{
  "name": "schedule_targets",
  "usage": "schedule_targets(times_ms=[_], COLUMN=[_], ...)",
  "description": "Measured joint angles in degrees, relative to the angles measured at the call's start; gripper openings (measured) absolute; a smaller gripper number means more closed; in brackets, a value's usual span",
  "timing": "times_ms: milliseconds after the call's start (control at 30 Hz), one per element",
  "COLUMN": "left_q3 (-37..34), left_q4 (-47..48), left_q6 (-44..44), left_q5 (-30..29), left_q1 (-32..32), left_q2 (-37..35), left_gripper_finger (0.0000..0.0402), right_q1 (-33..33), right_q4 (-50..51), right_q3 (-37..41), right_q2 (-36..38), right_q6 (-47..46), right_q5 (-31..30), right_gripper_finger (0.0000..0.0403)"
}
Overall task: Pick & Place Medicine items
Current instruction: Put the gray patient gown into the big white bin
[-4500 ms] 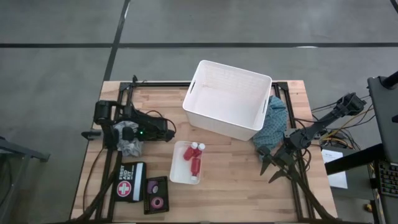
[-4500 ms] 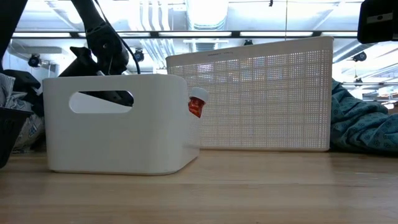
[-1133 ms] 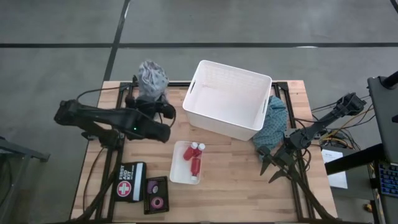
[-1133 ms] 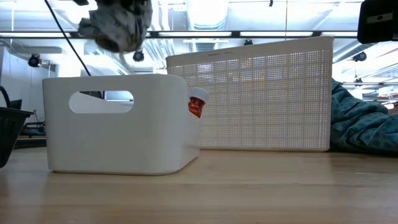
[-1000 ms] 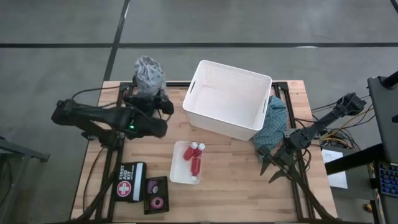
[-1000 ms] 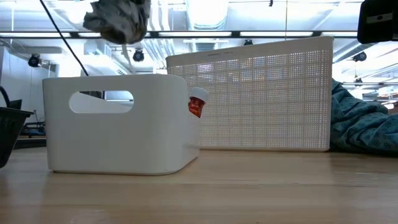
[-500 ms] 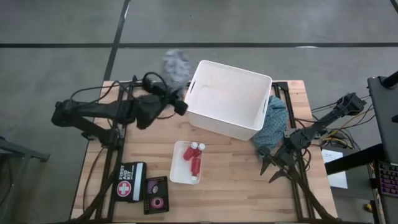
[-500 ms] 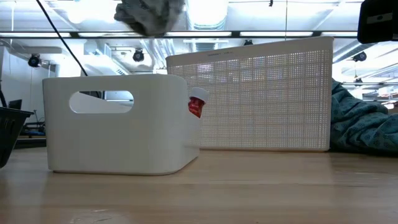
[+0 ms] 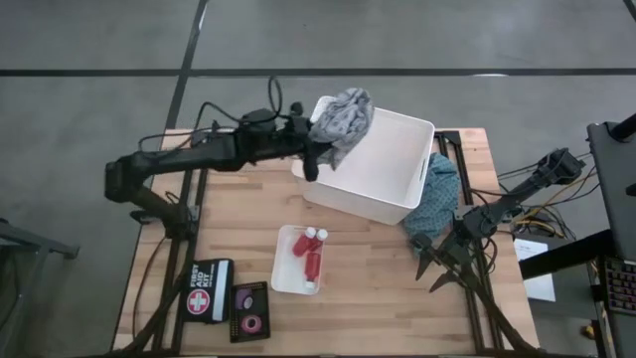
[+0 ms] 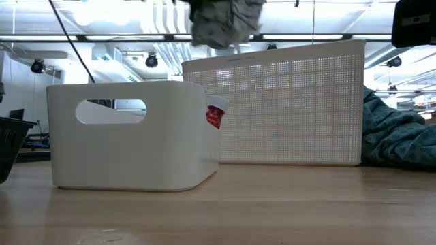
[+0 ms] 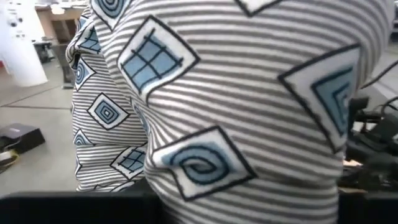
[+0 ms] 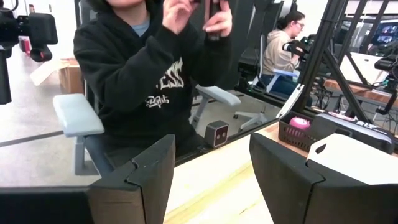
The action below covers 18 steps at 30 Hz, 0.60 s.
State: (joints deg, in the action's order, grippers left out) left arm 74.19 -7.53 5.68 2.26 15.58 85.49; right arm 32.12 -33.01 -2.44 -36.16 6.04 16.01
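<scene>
Red bottles with white caps (image 9: 310, 251) lie in a small white bin (image 9: 282, 270) at the table's middle; one bottle (image 10: 214, 114) peeks past the bin's corner in the low view. Pink and dark tape rolls (image 9: 247, 309) sit in a black tray at the near left. My left gripper (image 9: 318, 142) is shut on a bunched grey patterned cloth (image 9: 344, 116), high above the far-left corner of the big white basket (image 9: 397, 169). My right gripper (image 12: 211, 177) rests open near the table's right edge, with nothing between its fingers. My left gripper holds the bunched grey cloth (image 11: 236, 112) and reaches in level from the table's left. The cloth fills the wrist view and hides the fingers, so which part they hold cannot be told. The bundle (image 10: 225, 20) hangs lifted clear, above the basket's rim.
A teal cloth (image 9: 438, 191) lies against the big basket's right side. A first aid pouch (image 9: 203, 289) lies at the near left beside the black tray. A person in a dark hoodie (image 12: 155, 74) sits beyond the table's edge.
My left gripper has risen from low at the table's left side and swung toward the right, turning at the wrist, and now stands over the big basket's far-left corner. The grey cloth has travelled with it, still bunched and now lifted clear.
</scene>
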Motion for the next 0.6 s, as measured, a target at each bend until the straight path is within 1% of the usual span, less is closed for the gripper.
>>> schedule_targets(times_ms=[100, 233, 333, 500, 600], left_q3=[0.0, 3.0, 7.9, 16.6, 21.3], left_q4=[-4.2, -3.4, 1.4, 13.2, 18.5], left_q6=[-1.4, -1.6, -1.6, -1.6, -1.6], left_q5=[1.7, 1.7, 1.8, 1.8, 1.3], left_q1=[1.6, 2.3, 2.4, 2.4, 2.4], left_q2=[3.9, 9.3, 13.5, 20.7, 24.2], left_gripper_finger=[0.0129, 0.0129, 0.0130, 0.0133, 0.0133], right_q1=[0.0, 0.0, 0.0, 0.0, 0.0], right_q4=[0.0, 0.0, 0.0, -0.1, 0.0], right_q3=[0.0, 0.0, 0.0, 0.0, 0.0], right_q2=[0.0, 0.0, 0.0, 0.0, 0.0], right_q6=[0.0, 0.1, 0.1, 0.1, 0.1], right_q5=[0.0, 0.0, 0.0, 0.0, 0.0], right_gripper_finger=[0.0206, 0.0206, 0.0206, 0.0206, 0.0206])
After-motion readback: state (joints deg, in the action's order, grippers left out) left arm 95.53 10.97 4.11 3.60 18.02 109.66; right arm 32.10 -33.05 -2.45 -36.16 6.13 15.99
